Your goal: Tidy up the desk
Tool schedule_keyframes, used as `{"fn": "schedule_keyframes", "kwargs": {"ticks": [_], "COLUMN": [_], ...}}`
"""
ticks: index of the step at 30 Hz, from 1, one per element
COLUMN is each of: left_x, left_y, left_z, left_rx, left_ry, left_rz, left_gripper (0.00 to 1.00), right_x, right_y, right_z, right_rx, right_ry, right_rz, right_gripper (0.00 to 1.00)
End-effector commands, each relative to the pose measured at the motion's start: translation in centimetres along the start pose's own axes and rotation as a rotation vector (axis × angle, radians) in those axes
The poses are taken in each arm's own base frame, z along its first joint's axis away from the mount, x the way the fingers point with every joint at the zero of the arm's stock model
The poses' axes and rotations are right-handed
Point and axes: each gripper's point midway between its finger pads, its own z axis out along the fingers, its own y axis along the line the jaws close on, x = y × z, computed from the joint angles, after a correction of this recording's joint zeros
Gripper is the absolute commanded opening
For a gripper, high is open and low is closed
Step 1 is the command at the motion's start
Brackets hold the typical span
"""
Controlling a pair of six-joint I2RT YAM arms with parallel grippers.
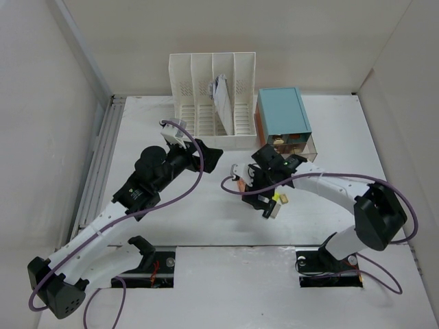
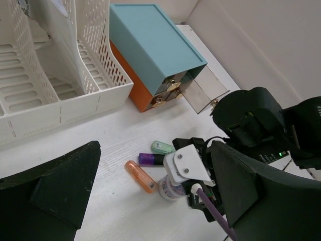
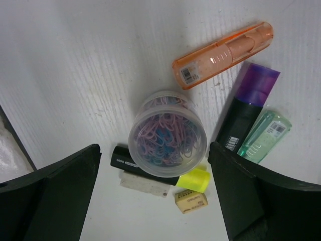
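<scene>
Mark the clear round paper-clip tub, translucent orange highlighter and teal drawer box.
Clear paper-clip tub (image 3: 168,135): right wrist, top centre.
Translucent orange highlighter (image 3: 223,55): right wrist, barrel middle.
Teal drawer box (image 1: 282,113): top external, top face.

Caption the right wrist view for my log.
Right claw open over a clip tub on the desk; orange marker, purple marker and green marker lie beside it.

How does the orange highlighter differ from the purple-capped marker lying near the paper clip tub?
The orange highlighter is translucent orange throughout; the purple-capped marker has a black body with a purple cap. The orange highlighter lies alone, while the purple-capped marker lies right beside a mint-green pen. Both lie flat on the desk beside the paper clip tub.
</scene>
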Motion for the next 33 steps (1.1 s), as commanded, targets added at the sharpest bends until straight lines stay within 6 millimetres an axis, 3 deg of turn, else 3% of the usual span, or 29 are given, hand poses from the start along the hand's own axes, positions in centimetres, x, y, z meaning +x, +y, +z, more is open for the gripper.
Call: {"fn": "schedule_keyframes", "kwargs": {"ticks": [1,7,9,10,11,15,17,19,21,24,25,29,32,33], "left_x": [-1.2,-1.2,-1.2,-1.2,-1.2,-1.2,-1.2,-1.2,-1.4,-1.5,-1.8,-1.8,-1.8,-1.8], "left_y": [-0.3,-0.3,-0.2,-0.2,-0.2,-0.2,-0.2,-0.2,-0.4,-0.2,-0.2,-0.2,-0.2,-0.2], "left_z": [-0.4,-0.4,-0.4,-0.4,-0.4,-0.4,-0.4,-0.4,-0.6,-0.6,-0.8,-0.8,-0.8,-0.8], "left_rx": [0.015,0.015,0.015,0.015,0.015,0.015,0.015,0.015,0.018,0.010,0.005,0.005,0.005,0.005], "left_ry": [-0.049,-0.049,-0.049,-0.049,-0.049,-0.049,-0.049,-0.049,-0.057,-0.061,-0.073,-0.073,-0.073,-0.073], "left_rz": [0.013,0.013,0.022,0.022,0.022,0.022,0.022,0.022,0.023,0.022,0.022,0.022,0.022,0.022], "left_gripper": [0.90,0.90,0.90,0.90,0.90,0.90,0.90,0.90,0.90,0.90,0.90,0.90,0.90,0.90], "right_x": [-1.5,-1.1,-1.0,-1.0,-1.2,-1.3,-1.5,-2.0,-2.4,-4.1,-5.4,-6.6,-5.0,-4.2], "right_y": [0.0,-0.5,-0.7,-0.7,-0.8,-0.9,-1.0,-1.0,-1.3,-2.6,-3.6,-7.2,-12.2,-12.8], "right_z": [0.3,1.8,2.1,2.1,2.2,1.9,1.5,0.9,0.0,-3.4,-5.8,-12.1,-16.6,-17.4], "right_rx": [-0.031,-0.033,-0.023,-0.023,-0.019,-0.006,0.001,0.014,0.034,0.142,0.203,0.393,0.646,0.682], "right_ry": [-0.023,-0.001,0.008,0.008,0.000,-0.002,-0.014,-0.035,-0.046,-0.094,-0.154,-0.251,-0.254,-0.247], "right_rz": [-0.026,-0.011,0.008,0.008,0.005,0.012,0.008,0.001,-0.005,-0.049,-0.054,-0.029,0.103,0.134], "right_gripper": [0.94,0.91,0.81,0.81,0.71,0.45,0.41,0.31,0.30,0.26,0.26,0.22,0.22,0.22]}}
